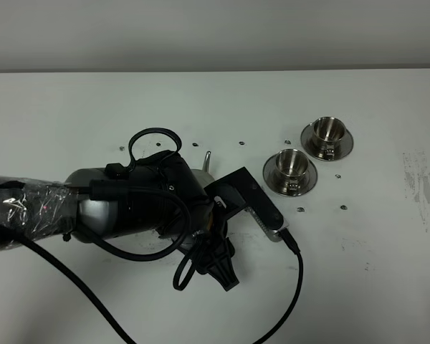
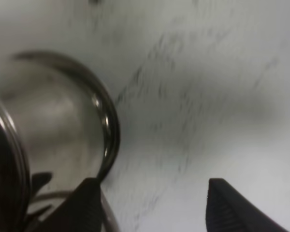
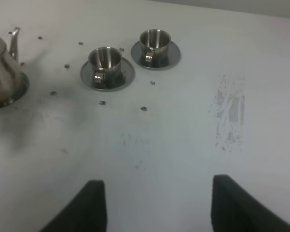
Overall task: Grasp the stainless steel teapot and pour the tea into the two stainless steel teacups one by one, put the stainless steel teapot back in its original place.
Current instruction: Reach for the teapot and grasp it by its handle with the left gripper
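As the black arm (image 1: 129, 208) hides the shiny steel teapot (image 3: 1, 72), the left gripper (image 2: 152, 208) and right gripper (image 3: 154, 208) gape wide. Two little shiny steel cups (image 1: 294, 165) (image 1: 328, 131) sit near.

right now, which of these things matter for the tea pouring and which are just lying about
job: stainless steel teapot, steel disc under it, nearer teacup, farther teacup, saucers
lying about: dark specks, scuffed patch
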Controlling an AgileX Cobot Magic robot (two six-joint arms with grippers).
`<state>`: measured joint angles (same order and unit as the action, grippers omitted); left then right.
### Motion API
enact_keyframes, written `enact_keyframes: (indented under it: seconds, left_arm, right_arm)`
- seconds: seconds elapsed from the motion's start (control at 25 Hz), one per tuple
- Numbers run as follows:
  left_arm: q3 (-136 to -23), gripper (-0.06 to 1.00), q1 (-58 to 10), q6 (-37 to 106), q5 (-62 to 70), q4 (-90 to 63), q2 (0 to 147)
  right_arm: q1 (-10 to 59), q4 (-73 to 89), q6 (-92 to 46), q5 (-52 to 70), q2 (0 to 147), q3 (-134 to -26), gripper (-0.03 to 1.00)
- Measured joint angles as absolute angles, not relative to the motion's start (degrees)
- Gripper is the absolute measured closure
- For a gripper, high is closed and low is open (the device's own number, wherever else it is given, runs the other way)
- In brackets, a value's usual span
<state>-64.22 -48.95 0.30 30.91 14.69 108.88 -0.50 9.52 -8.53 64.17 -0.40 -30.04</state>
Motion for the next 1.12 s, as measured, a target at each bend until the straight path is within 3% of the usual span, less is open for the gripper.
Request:
enact_keyframes:
  seconds: [0.92,1.12]
  left_arm:
    - [-62.9,0.48,-44.9,0.3,41.8,18.2,106.1]
    - [-62.8,0.48,-44.8,2.8,45.1,16.3,98.8]
  right_arm:
    - [-0.5,9.5,-8.5,64.2,-0.4,-30.0,0.5]
    - [-0.5,9.5,-8.5,64.2,-0.4,-30.0,0.5]
